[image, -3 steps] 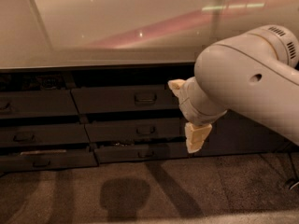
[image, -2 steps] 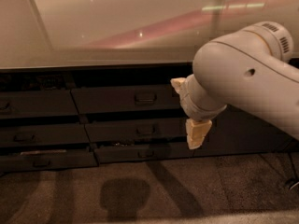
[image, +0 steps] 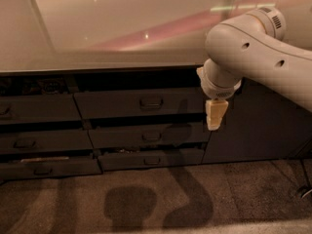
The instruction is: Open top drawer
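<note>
Kitchen, countertop [image: 122, 57], top drawer [image: 122, 103], lower drawers [image: 146, 136]

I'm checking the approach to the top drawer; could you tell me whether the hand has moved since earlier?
Yes. Against the top drawer, which stayed put, the hand, at its right end, has shifted up and rightward.

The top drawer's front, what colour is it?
The top drawer is dark grey, in the camera view. The gripper hangs by its right end.
</note>
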You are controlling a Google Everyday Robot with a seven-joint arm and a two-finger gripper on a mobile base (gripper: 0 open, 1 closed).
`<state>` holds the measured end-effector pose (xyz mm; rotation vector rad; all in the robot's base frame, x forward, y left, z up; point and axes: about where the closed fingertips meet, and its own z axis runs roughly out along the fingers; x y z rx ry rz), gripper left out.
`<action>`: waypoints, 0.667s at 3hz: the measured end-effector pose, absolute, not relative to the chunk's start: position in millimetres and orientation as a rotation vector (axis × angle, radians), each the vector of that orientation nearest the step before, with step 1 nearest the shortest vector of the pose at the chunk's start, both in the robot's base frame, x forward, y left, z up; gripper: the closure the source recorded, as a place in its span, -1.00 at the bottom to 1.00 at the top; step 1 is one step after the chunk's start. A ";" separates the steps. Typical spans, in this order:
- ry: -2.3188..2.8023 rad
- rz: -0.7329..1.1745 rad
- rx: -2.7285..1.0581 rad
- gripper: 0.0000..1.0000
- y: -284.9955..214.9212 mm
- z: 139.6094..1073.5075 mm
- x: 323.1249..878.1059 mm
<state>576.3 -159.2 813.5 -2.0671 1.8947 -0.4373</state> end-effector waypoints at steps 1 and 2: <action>1.895 -0.437 -2.067 -1.00 -159.3 813.3 576.4; 1.934 -0.421 -2.080 -1.00 -169.7 796.4 580.3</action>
